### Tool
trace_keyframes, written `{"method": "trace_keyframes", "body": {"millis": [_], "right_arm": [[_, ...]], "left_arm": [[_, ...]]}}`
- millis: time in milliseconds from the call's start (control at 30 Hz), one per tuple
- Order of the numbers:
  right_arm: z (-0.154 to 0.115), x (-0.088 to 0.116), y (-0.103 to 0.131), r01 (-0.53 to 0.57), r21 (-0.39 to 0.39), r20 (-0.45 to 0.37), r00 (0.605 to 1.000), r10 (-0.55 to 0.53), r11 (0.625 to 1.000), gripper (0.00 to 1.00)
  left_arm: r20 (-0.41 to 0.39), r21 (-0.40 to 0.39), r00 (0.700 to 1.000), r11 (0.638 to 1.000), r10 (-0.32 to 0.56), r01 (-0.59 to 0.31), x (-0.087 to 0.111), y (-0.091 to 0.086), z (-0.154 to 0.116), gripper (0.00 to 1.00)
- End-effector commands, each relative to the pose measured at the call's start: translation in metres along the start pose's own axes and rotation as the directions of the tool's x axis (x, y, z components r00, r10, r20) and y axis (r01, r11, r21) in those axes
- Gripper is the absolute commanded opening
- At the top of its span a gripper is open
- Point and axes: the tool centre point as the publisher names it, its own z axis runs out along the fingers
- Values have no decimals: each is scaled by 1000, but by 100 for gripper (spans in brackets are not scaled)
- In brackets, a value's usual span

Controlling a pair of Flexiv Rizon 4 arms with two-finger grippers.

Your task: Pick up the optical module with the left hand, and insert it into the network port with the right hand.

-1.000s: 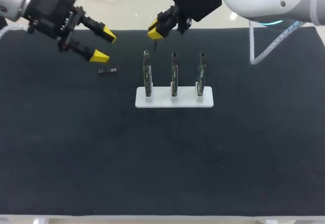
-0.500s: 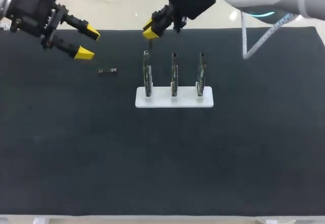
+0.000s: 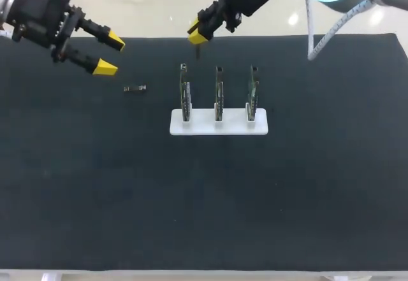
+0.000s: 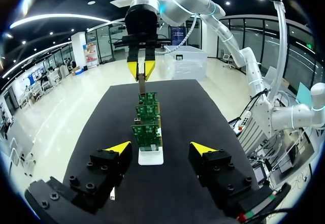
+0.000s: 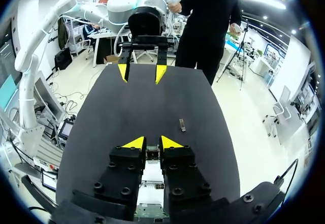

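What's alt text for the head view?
The right gripper, shut on an optical module, hangs near the leftmost of three upright circuit boards in a white holder on a black table. The left gripper is open at left, near a second module lying flat.

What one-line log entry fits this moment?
left tool open; right tool shut on slim dark optical module near green circuit boards; second small metal module on black mat
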Motion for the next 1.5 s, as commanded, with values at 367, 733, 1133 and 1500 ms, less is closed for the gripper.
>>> {"method": "trace_keyframes", "body": {"millis": [367, 733, 1133, 1500], "right_arm": [[-4, 27, -17, -7, -40, -20, 1000, 6, 999, 0], [-4, 41, -18, -28, -38, -32, 999, 26, 999, 0], [-1, 44, -20, -31, -27, -29, 999, 30, 999, 0], [1, 46, -18, -32, -23, -23, 999, 31, 999, 0]], "left_arm": [[-3, -4, 1000, 1000, 0, 0, 0, -1, 0, 100], [-3, -4, 1000, 1000, 0, 0, 0, -1, 0, 100], [-3, -4, 1000, 1000, 0, 0, 0, -1, 0, 100], [-3, -4, 1000, 1000, 0, 0, 0, -1, 0, 100]]}}
